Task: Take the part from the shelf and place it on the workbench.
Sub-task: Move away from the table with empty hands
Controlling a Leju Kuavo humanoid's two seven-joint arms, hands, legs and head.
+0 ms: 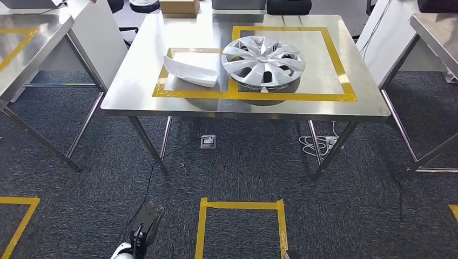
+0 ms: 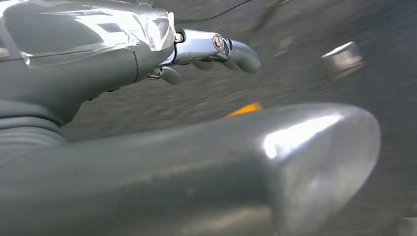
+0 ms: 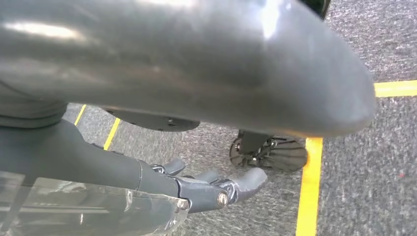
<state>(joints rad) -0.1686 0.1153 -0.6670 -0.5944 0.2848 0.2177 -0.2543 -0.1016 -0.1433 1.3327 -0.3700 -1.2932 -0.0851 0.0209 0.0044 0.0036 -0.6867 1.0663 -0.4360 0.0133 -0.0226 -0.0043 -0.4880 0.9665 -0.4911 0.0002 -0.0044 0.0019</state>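
Head view: steel surface [image 1: 135,97] straight ahead, marked with two yellow tape rectangles. A silver wheel cover [image 1: 263,60] lies flat in the larger rectangle, its near-left edge crossing the tape. A white moulded part [image 1: 190,72] lies in the smaller rectangle, just left of the wheel cover, apparently not touching it. Both rest on the surface, nothing holding them. A cardboard box [image 1: 179,6] sits at the far edge. More steel tables stand to either side, and there is dark carpet with a yellow tape square [image 1: 241,226] on the floor near the robot. The left hand [image 1: 141,229] hangs low at the bottom edge — well apart from the surface.

Left wrist view: left hand fingers [image 2: 236,53] curled loosely inward with nothing between them; thick grey thumb in the foreground. Blurred carpet behind, so the arm may be in motion.

Right wrist view: right hand [image 3: 196,189] hanging over carpet and yellow floor tape; fingers [image 3: 248,178] bent inward, nothing in them.

Status — judged from how things lie: parts are on the surface inside their marked zones and both hands carry nothing, so the placing looks done. No shelf is in sight, so whether another part remains to fetch cannot be told.
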